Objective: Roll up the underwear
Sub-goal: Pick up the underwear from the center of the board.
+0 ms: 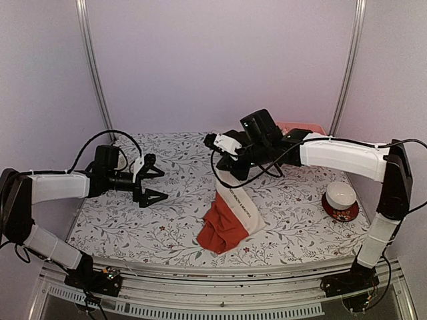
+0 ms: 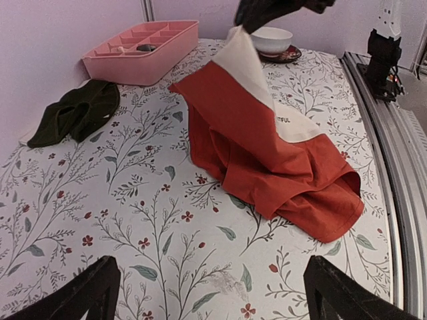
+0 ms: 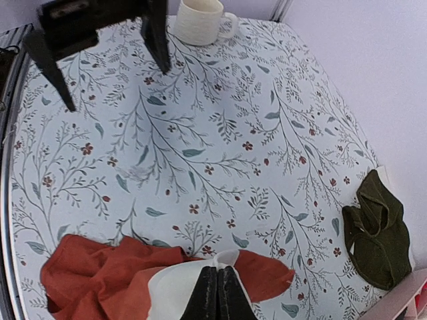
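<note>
The rust-red underwear (image 1: 223, 230) with a whitish waistband (image 2: 250, 80) lies partly lifted at the table's middle front. My right gripper (image 1: 225, 177) is shut on the waistband's upper edge and holds it off the table; in the right wrist view the fingers (image 3: 218, 293) pinch the white fold, with the red cloth (image 3: 100, 280) bunched below. A dark olive underwear (image 2: 77, 113) lies flat near the back wall, also in the right wrist view (image 3: 377, 230). My left gripper (image 1: 155, 185) hovers open to the left of the red underwear, with nothing between its fingers (image 2: 80, 293).
A pink divided tray (image 2: 143, 43) stands at the back by the wall. A white bowl on a red saucer (image 1: 341, 200) sits at the right. A white ribbed mug (image 3: 200, 20) stands beyond the left gripper. A metal rail (image 2: 393, 173) borders the table's front edge.
</note>
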You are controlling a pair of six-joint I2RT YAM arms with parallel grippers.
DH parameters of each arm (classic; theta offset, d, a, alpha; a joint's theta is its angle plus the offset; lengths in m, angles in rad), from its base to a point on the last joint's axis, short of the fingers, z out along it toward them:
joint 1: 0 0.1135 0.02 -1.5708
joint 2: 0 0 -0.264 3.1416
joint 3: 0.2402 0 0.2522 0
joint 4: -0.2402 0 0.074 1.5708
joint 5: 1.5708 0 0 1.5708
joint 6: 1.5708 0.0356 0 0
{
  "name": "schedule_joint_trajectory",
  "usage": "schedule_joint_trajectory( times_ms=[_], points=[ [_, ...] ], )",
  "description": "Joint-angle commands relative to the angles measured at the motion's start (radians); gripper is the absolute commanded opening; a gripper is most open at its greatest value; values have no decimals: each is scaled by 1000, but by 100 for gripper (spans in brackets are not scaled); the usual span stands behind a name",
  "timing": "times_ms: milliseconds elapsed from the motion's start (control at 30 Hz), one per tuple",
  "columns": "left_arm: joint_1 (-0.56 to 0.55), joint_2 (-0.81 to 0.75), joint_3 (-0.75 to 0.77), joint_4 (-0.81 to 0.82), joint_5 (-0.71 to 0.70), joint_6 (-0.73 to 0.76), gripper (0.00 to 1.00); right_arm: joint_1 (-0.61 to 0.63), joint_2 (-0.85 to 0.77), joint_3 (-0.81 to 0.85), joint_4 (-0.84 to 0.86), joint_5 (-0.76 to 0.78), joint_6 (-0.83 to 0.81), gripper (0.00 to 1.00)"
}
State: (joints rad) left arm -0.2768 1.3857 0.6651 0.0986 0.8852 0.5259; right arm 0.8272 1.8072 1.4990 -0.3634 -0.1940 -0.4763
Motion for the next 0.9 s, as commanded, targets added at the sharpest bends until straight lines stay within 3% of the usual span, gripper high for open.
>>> schedule_joint_trajectory(
  times_ms=[0, 133, 267, 433, 667, 867],
  points=[
    [-9, -27, -18, 30, 6, 3, 98, 154, -122, -121, -8, 254, 74, 2],
    [-18, -49, -34, 19, 15, 42, 99, 295, -165, -215, -103, 385, 216, 2],
    [-48, -68, -44, -3, 10, 88, 99, 392, -244, -434, -91, 465, 366, 2],
    [-115, -50, -32, -25, -69, 123, 98, 395, -337, -558, -78, 593, 552, 2],
    [-311, 27, -29, 57, -382, 178, 98, 386, -292, -493, -137, 850, 644, 2],
    [-372, 130, 31, 145, -538, 193, 98, 319, -326, -521, -172, 961, 794, 2]
  ],
)
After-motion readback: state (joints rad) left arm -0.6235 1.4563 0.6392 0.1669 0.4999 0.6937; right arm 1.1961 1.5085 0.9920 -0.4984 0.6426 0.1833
